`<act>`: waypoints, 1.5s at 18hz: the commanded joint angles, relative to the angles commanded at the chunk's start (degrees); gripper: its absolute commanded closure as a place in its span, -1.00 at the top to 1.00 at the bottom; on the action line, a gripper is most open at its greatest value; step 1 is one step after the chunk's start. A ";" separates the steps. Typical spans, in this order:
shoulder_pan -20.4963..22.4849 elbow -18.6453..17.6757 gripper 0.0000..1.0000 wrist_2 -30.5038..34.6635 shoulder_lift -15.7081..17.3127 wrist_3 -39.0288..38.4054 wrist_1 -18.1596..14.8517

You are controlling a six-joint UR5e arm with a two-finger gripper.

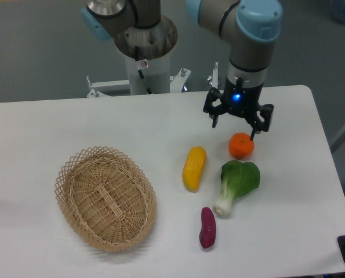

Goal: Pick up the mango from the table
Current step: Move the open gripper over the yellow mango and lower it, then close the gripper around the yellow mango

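The mango (193, 168), a smooth yellow-orange oval, lies on the white table (56, 127) just right of centre, its long axis running near to far. My gripper (234, 130) hangs open above the table, behind and to the right of the mango and just over the far side of the round orange (241, 145). Nothing is between its fingers. A blue light glows on the wrist.
A green leafy vegetable (237, 183) lies right of the mango, and a purple sweet potato (207, 227) lies in front of it. A wicker basket (105, 197) stands at the left. The robot's base (144, 55) rises behind the table's far edge.
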 joint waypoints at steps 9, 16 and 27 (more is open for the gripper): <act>-4.22 -9.14 1.00 3.08 -2.81 -1.40 10.88; -6.43 -9.60 1.00 7.65 -7.21 -5.97 14.77; -7.66 -9.59 1.00 8.09 -11.33 -6.60 17.93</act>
